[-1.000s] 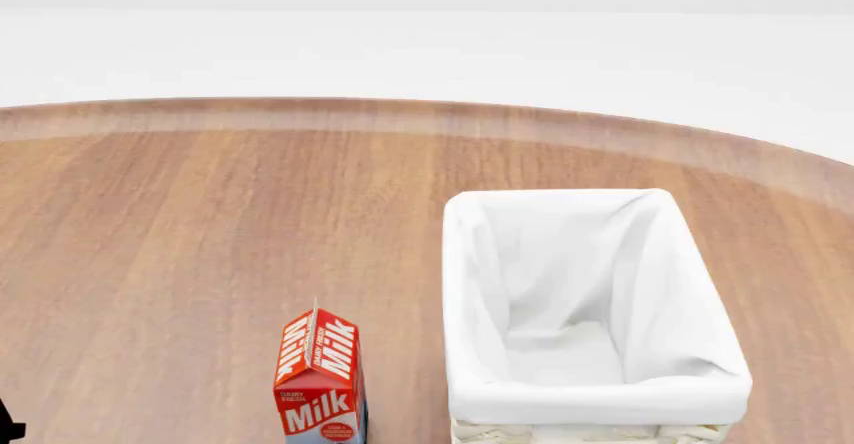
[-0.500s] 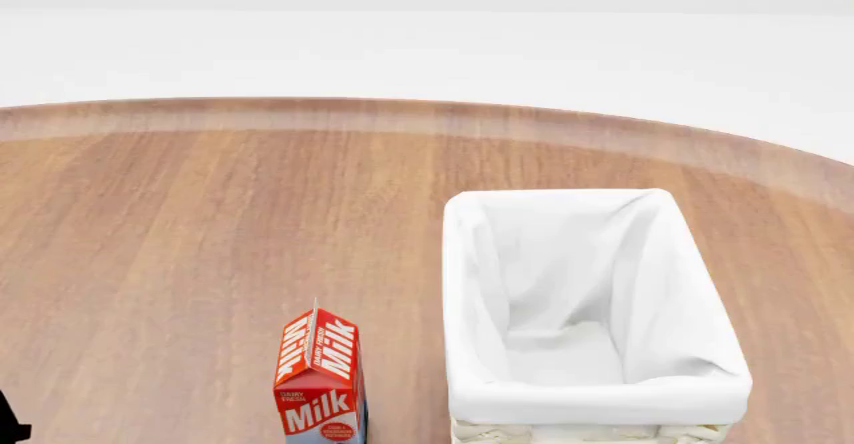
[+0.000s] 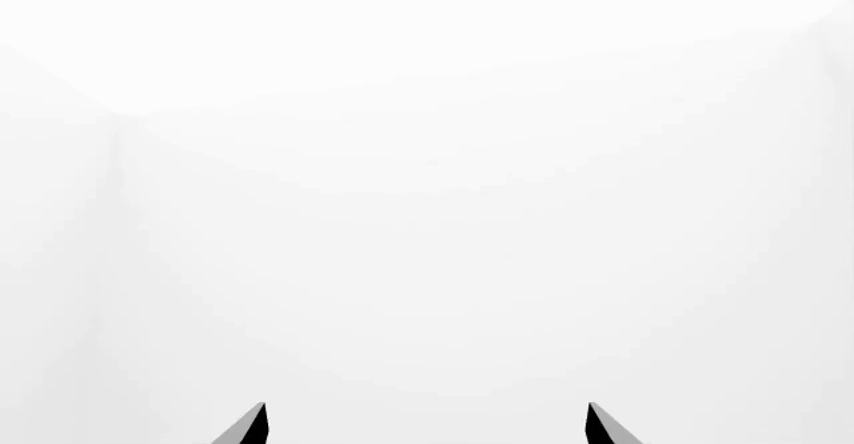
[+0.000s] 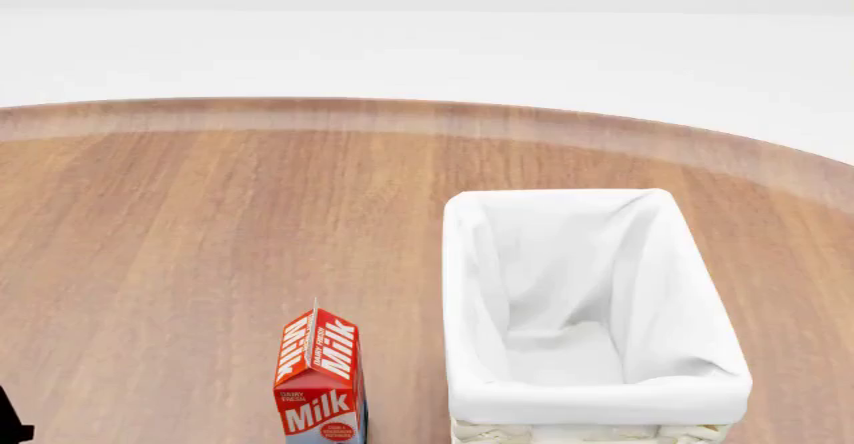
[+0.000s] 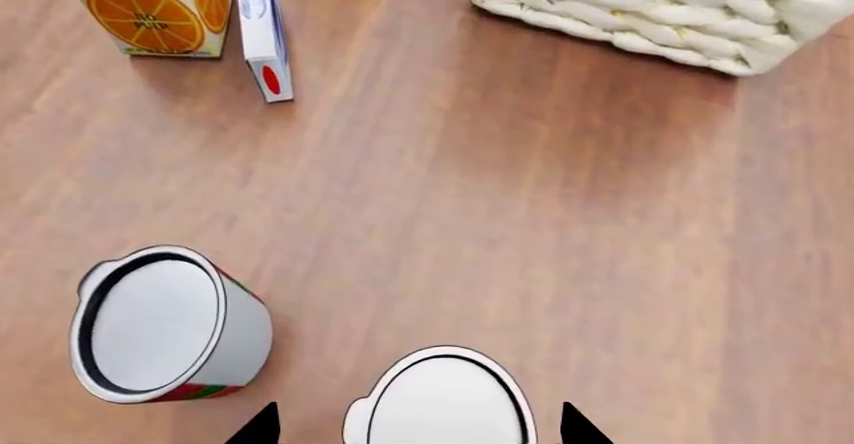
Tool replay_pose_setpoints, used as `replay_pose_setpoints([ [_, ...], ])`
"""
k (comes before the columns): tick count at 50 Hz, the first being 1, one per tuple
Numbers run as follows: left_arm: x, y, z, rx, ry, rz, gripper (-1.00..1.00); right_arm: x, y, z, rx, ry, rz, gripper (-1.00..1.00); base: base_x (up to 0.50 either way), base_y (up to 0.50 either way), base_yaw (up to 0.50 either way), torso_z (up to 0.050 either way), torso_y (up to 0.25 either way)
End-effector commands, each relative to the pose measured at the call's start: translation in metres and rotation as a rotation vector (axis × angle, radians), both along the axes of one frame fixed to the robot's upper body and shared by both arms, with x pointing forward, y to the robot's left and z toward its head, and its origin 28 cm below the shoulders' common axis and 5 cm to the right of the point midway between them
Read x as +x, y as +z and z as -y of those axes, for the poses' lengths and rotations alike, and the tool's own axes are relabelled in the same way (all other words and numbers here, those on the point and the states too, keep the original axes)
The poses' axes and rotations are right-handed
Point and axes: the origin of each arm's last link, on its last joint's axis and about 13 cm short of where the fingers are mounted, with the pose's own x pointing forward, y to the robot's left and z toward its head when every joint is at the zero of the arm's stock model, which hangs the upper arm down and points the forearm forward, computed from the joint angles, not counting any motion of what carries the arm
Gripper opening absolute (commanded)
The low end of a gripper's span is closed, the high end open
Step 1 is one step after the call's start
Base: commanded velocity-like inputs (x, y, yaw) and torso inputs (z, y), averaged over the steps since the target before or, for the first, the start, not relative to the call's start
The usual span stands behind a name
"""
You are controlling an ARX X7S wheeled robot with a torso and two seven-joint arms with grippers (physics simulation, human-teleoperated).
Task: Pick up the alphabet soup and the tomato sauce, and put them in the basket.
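Right gripper (image 5: 416, 426) hangs open straight over an upright silver-topped can (image 5: 447, 404), probably the alphabet soup; left gripper (image 3: 424, 426) open, nothing nearby

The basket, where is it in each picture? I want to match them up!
Head view: the basket stands at the lower right, open and empty, to the right of the milk carton.
Right wrist view: only its woven wall shows, at the top right corner.
Left wrist view: not in it, only blank white.
Shared landmark: the wooden table, also under the basket in the right wrist view.
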Motion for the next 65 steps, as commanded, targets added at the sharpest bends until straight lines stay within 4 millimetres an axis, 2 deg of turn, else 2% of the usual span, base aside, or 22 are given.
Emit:
replay_pose_setpoints([
  [1, 0.001, 0.000, 0.000, 0.000, -0.002, -0.001, 1.00, 0.001, -0.006, 0.000, 0.005, 0.000, -0.005, 1.00, 0.00, 0.00, 0.00, 0.000, 0.000],
  [39, 0.001, -0.004, 0.002, 0.003, -0.006, -0.007, 1.00, 0.004, -0.024, 0.003, 0.020, -0.013, -0.027, 1.00, 0.00, 0.00, 0.00, 0.000, 0.000],
  [65, 0.002, -0.003, 0.004, 0.006, -0.012, -0.008, 1.00, 0.006, -0.028, 0.006, 0.027, -0.031, -0.030, 1.00, 0.00, 0.00, 0.00, 0.000, 0.000],
])
